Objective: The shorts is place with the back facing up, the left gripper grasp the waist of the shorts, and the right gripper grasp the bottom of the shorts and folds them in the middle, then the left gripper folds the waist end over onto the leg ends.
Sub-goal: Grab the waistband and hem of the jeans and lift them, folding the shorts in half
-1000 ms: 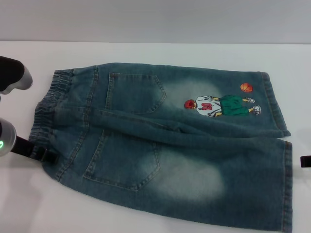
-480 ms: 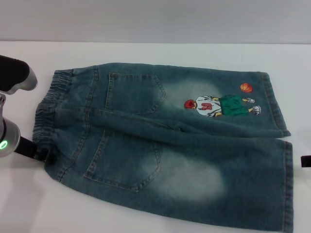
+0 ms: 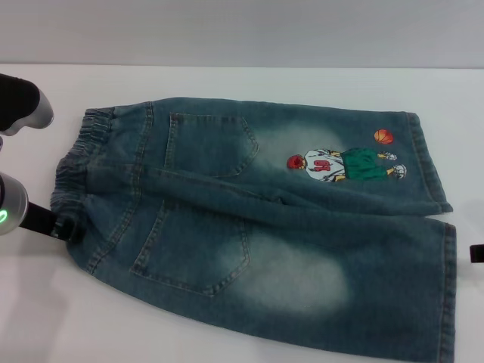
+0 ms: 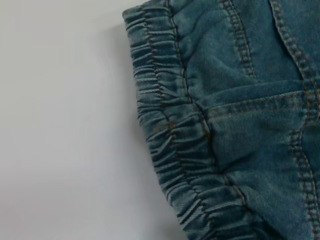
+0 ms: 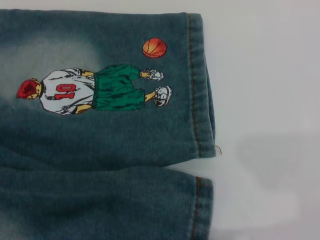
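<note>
Denim shorts [image 3: 257, 219] flat on white table [image 3: 227, 79], left gripper [image 3: 64, 228] at the waistband [image 3: 76, 162], right gripper [image 3: 476, 253] by the leg hems, left jaws closing, right jaws' state impossible to tell.

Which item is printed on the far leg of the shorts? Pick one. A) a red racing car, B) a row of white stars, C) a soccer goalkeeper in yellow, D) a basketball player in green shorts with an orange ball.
D: the shorts carry a basketball player print with the number 10 on a white shirt, green shorts, and an orange ball near the hem.
</note>
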Controlling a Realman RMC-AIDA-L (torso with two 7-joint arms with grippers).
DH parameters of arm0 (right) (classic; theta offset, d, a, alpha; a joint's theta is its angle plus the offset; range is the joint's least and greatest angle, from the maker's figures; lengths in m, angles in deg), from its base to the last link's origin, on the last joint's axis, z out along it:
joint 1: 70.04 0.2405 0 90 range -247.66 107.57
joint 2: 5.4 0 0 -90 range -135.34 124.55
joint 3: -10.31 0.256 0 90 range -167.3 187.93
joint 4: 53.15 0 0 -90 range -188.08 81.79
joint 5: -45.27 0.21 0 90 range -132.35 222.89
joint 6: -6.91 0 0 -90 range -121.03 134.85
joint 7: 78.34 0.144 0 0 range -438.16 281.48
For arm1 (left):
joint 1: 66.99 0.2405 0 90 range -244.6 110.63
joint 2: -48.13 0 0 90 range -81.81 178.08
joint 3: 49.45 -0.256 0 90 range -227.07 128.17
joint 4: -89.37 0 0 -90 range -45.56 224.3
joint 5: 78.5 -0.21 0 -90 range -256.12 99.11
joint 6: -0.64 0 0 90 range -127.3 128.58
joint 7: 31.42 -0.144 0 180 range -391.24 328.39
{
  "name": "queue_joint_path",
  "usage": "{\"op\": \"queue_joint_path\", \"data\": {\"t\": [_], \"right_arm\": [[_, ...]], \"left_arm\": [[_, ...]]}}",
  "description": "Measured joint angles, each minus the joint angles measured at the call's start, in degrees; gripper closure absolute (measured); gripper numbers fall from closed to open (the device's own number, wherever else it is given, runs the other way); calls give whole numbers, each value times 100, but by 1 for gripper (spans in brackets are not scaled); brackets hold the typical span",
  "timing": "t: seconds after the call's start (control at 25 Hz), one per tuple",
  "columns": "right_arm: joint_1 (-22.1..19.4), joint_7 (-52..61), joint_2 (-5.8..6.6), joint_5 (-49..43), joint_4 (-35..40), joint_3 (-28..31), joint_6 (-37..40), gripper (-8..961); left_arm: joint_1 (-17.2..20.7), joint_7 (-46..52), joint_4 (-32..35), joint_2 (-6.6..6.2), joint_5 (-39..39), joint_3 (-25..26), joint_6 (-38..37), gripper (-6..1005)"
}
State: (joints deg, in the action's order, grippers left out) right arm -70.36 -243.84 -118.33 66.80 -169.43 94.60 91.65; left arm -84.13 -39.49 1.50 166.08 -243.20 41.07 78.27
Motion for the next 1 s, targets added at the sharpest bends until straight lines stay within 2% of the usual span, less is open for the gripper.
{"op": "queue_joint_path", "data": {"t": [0.2,0.52,0.76,1.0], "right_arm": [[0,0,0,33,0,4,100,265],[91,0,23,63,-14,-25,750,265],[122,1,-72,102,-17,-219,910,264],[95,1,-90,438,-14,-297,964,264]], "left_arm": [[11,-3,-16,0,8,2,0,571],[25,-11,-71,0,17,-3,8,627],[2,-7,-73,3,17,-12,7,678],[-30,3,-65,8,17,-32,7,711]]}}
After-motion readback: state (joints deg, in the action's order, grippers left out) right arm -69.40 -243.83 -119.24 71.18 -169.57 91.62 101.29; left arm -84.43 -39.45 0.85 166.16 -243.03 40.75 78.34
